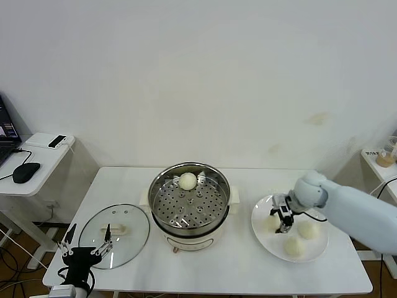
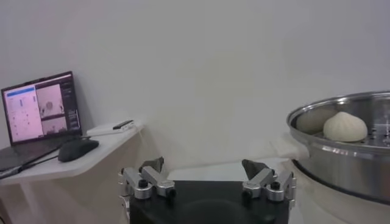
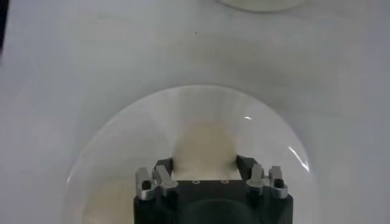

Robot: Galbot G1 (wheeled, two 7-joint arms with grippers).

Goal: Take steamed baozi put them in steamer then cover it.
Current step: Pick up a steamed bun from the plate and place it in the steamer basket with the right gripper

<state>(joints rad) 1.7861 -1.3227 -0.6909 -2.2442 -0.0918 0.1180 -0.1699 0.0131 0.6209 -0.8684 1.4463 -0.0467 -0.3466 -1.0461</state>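
1. No readable writing on anything; the laptop (image 2: 41, 109) screen is too small to read.
2. Right gripper (image 3: 205, 164) is down on the plate (image 1: 263, 234), jaws on either side of a bun (image 3: 205, 149) and touching it.
3. Two more buns (image 1: 300, 238) lie on the plate; one bun (image 1: 188, 180) sits in the steamer (image 1: 189, 205).
4. Lid (image 1: 115, 234) lies left of the steamer.
5. Left gripper (image 2: 207, 176) waits wide open, empty, near the lid.
6. The head view and the left wrist view show the laptop and mouse (image 2: 77, 149).

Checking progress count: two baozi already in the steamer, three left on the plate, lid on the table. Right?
Not quite. The head view shows only one baozi in the steamer; three remain on the plate, and the lid lies on the table.
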